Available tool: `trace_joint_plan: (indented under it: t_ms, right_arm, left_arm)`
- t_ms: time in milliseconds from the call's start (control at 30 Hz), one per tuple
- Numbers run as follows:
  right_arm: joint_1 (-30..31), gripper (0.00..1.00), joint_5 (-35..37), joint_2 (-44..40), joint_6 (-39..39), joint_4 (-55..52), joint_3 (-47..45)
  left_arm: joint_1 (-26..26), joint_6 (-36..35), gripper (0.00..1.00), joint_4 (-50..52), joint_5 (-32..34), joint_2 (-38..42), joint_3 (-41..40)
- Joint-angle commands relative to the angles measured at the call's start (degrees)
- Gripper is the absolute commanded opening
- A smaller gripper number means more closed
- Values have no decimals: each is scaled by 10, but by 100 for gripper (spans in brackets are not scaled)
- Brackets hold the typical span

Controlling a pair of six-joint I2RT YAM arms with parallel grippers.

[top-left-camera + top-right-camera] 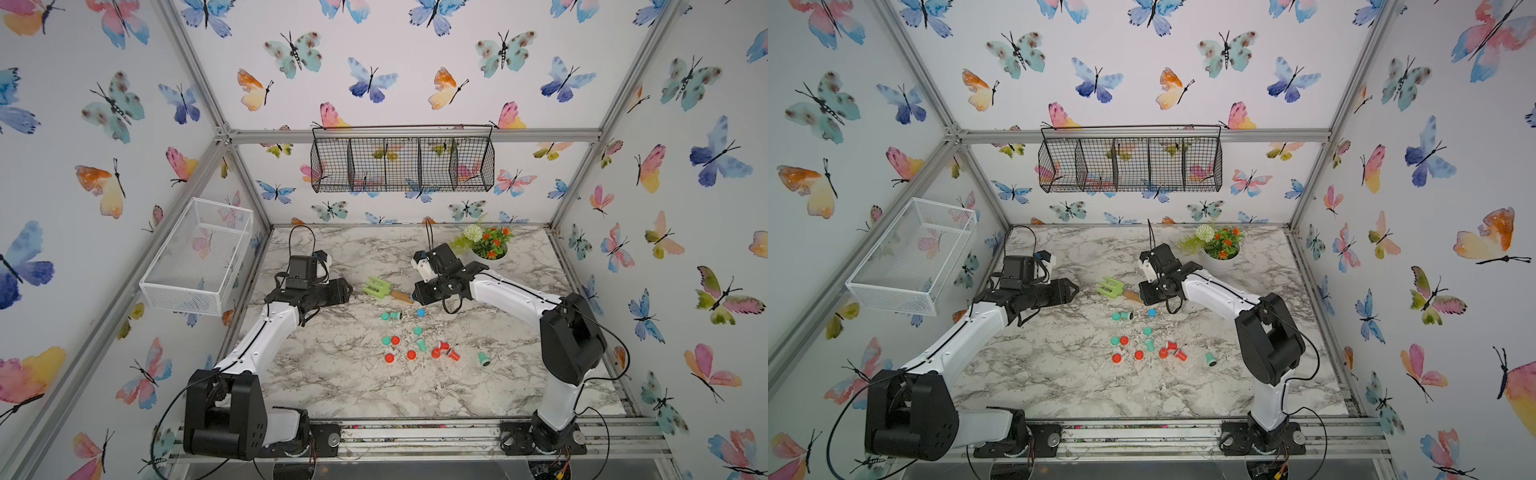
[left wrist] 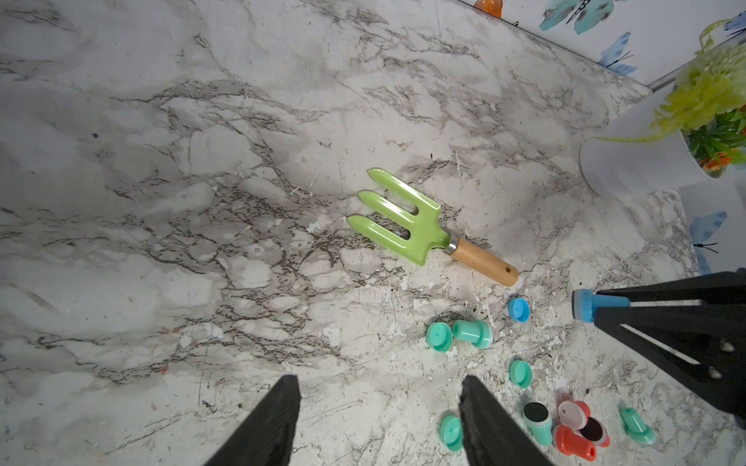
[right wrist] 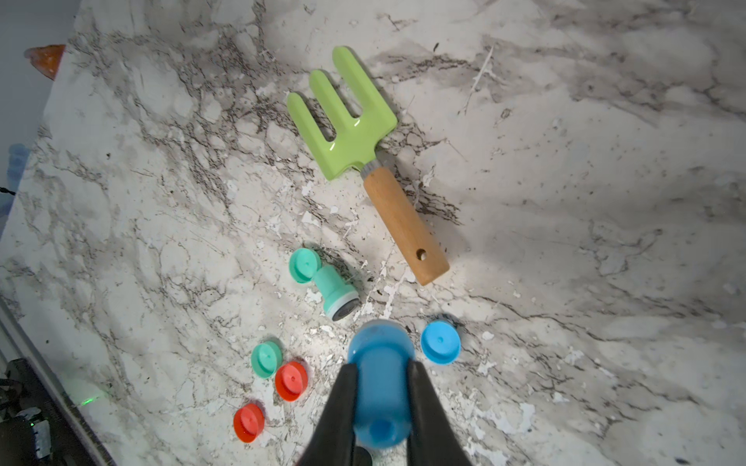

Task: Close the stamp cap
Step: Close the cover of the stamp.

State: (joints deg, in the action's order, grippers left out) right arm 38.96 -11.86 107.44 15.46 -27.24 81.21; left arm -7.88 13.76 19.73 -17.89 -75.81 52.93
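Observation:
A blue stamp [image 3: 381, 387] is clamped between the fingers of my right gripper [image 3: 382, 366], which is shut on it. It is held low over the marble table, pad end forward. The stamp's light pad end [image 2: 581, 305] also shows in the left wrist view. The loose blue cap [image 3: 441, 342] lies open side up on the table just beside the stamp; in both top views the cap [image 1: 421, 312] [image 1: 1151, 312] sits just in front of the right gripper [image 1: 415, 296]. My left gripper [image 2: 380, 381] hangs open and empty over bare marble, left of the green fork [image 1: 376, 286].
A green garden fork [image 3: 351, 129] with a wooden handle lies behind the cap. Several teal and red stamps and caps [image 1: 419, 345] are scattered toward the front middle. A white flower pot [image 1: 490, 249] stands at the back right. Wire baskets [image 1: 403, 162] hang on the walls.

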Motion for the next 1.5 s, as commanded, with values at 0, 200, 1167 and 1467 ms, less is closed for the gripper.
trace_joint_plan:
  t_ms: [0, 200, 1167, 1467]
  right_arm:
    - [2, 1, 4, 32, 1, -53, 32]
    - [2, 1, 41, 56, -2, -65, 40]
    - [2, 1, 40, 101, -13, -100, 54]
    - [2, 1, 41, 105, -15, -102, 51]
  left_arm:
    - [6, -5, 65, -15, 1, 3, 2]
    - [7, -6, 65, -12, 12, 12, -3]
    - [7, -6, 65, -11, 13, 10, 0]
    - [7, -6, 65, -12, 12, 9, 0]
